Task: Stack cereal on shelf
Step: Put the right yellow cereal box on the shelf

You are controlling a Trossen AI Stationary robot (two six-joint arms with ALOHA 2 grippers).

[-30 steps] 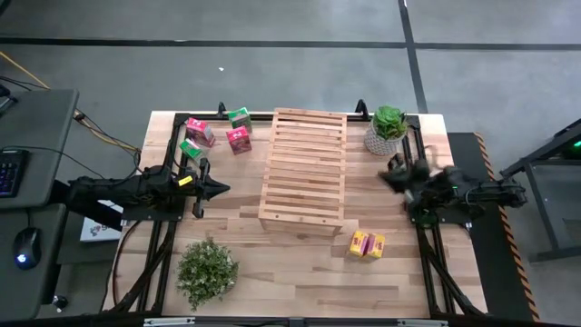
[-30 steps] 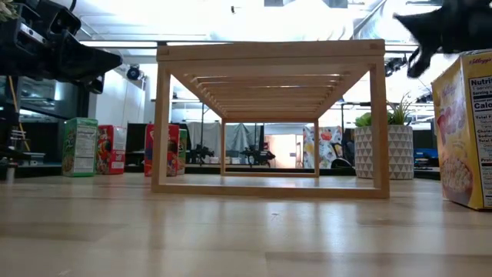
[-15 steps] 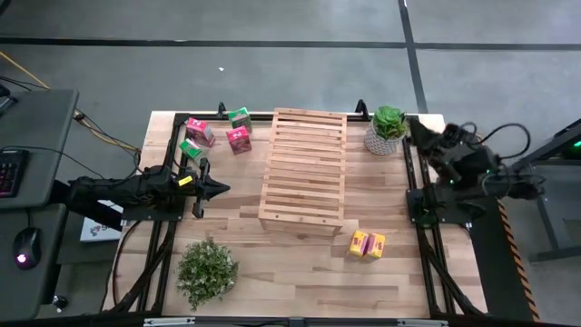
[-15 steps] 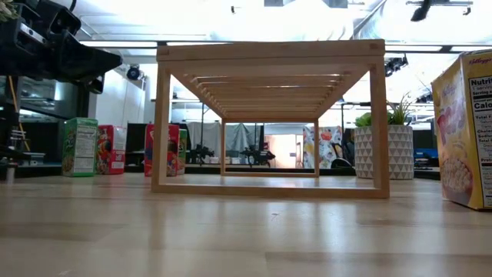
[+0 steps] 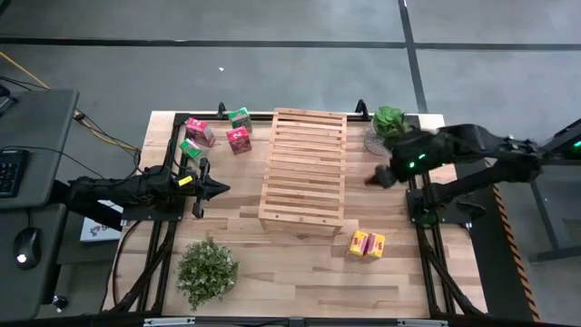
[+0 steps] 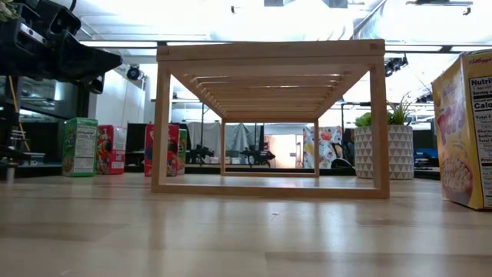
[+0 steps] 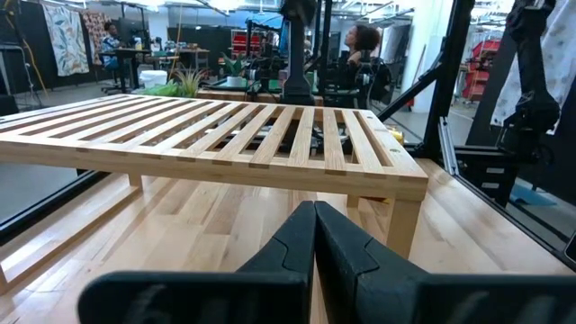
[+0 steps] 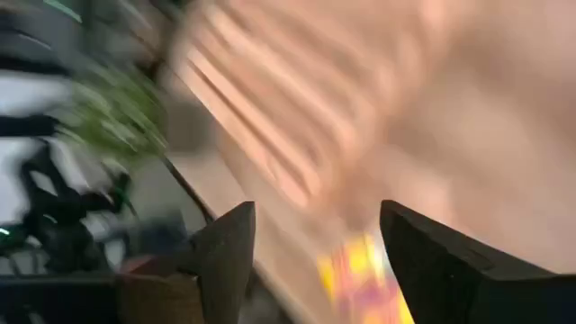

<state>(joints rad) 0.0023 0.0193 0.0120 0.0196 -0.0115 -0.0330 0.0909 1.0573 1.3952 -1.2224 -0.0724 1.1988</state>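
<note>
High view: we are hanging our spread right gripper (image 5: 379, 174) right of the shelf (image 5: 303, 171), left gripper (image 5: 218, 188) pressed together at left.

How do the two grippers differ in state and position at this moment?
The left gripper has its fingers shut; the right gripper has its fingers spread open. The left hangs beside the shelf on its left; the right hangs on its right, near the potted plant. Both are empty, above the table.

Even bright overhead light, glare off ceiling fixtures in low view; right wrist view heavily motion-smeared, right arm's dark two-finger gripper (image 5: 381, 174) blurred from above.
</note>
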